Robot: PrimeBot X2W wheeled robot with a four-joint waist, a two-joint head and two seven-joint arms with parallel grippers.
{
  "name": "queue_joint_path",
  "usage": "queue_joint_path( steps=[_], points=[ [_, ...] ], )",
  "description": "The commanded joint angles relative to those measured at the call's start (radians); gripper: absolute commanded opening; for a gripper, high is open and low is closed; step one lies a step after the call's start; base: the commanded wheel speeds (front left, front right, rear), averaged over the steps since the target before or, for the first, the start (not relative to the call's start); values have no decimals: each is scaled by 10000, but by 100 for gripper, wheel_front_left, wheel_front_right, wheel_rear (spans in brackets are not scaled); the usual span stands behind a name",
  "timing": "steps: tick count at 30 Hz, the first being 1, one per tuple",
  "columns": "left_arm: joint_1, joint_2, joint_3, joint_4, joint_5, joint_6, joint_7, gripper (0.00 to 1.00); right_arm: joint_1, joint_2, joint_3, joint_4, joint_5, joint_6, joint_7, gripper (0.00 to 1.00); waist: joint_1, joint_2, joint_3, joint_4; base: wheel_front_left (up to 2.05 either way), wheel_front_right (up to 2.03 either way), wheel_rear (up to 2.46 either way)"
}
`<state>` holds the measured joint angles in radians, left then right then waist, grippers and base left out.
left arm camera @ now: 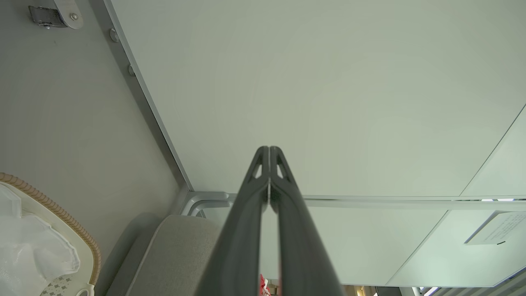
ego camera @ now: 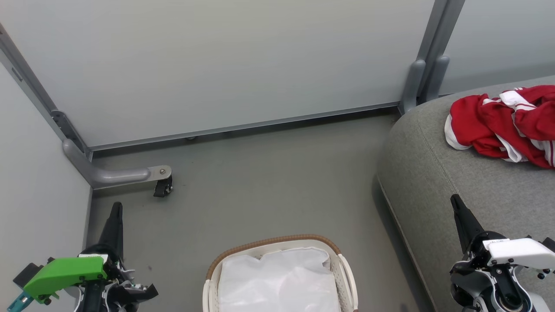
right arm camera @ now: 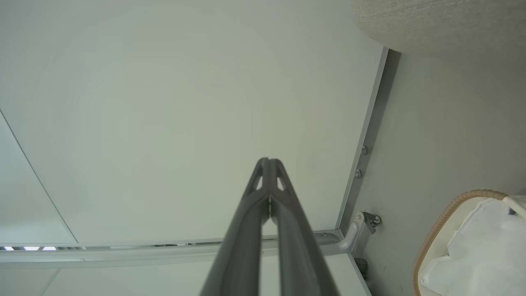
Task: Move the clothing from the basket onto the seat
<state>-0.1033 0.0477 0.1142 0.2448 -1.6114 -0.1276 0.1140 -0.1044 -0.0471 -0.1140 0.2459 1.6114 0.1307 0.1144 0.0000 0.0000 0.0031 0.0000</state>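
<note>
Pale grey partition panels (ego camera: pixel 243 65) in metal frames stand beyond the basket and to its left, meeting at a corner. The grey floor (ego camera: pixel 269 182) runs from them down to the basket.

To the basket's right, with a strip of floor between, sits the seat (ego camera: pixel 433 173). It is a large grey woven cushion with a rounded corner, and its top is higher than the basket's rim.

The basket (ego camera: pixel 277 241) stands on the floor at the bottom middle of the head view, between the two arms. It is white perforated plastic with a brown woven rim, and the lower edge of the picture cuts it off. A white cloth liner (ego camera: pixel 277 281) lies crumpled inside it.

The clothing (ego camera: pixel 498 121), red fabric with white stripes and trim, lies in a bunched heap on top of the seat. It is well apart from the basket, beyond it and to its right, and runs off the right edge of the view.

The left gripper (ego camera: pixel 116 207), with a green cover at its wrist, hangs over the floor to the basket's left. Its jaws are pressed together with nothing between them.

The right gripper (ego camera: pixel 454 200) hangs to the basket's right, over the near part of the seat. Its jaws are likewise closed on nothing.

A grey support foot with a small black caster (ego camera: pixel 163 187) rests on the floor beyond the basket, to its left.
</note>
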Motion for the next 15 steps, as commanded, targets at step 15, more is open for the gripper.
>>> queue_joint_path(
  steps=[15],
  points=[
    [-102, 48, 20, -11, -32, -63, 34, 0, -72, -60, -14, -34, 32, 0, 29, 0, 0, 0, 0, 0, 0, 0, 0]
  ],
)
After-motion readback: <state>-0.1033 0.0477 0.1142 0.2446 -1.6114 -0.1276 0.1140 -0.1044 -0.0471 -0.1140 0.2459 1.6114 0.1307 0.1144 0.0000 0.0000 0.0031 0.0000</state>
